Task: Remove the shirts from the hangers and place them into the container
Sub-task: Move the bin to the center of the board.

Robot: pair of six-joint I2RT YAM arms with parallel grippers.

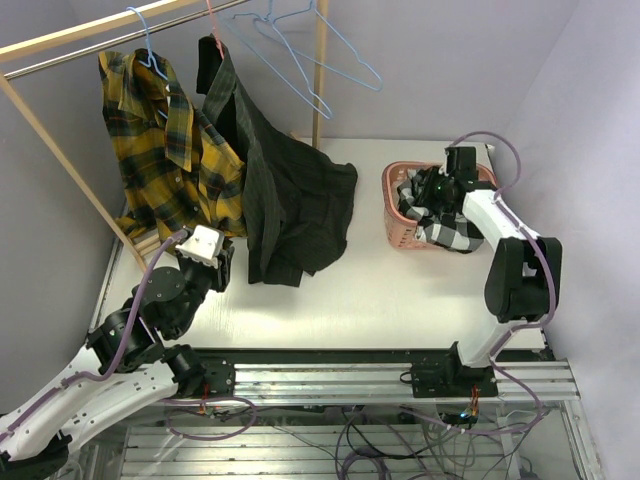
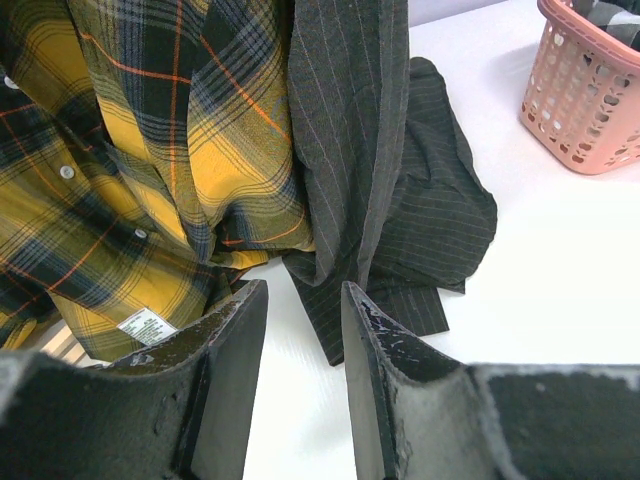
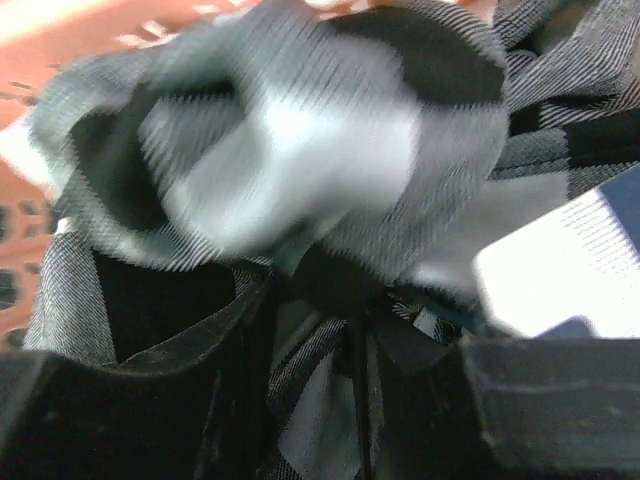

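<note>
Its hem pooling, the charcoal shirt [image 1: 290, 200] hangs aslant.

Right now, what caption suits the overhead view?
Right claw at a black-and-white checked shirt in the salmon-pink plastic basket; yellow-and-black plaid shirt and charcoal pinstriped shirt hang.

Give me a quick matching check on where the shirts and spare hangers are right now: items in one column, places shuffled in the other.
Items
1. plaid shirt
2. pinstriped shirt
3. checked shirt
4. empty blue hangers

Places
A. spilling over the basket rim
B. bare on the rack
C. hanging, far left
D. hanging, hem spread on the table

Pairs: 1-C, 2-D, 3-A, 4-B
</note>
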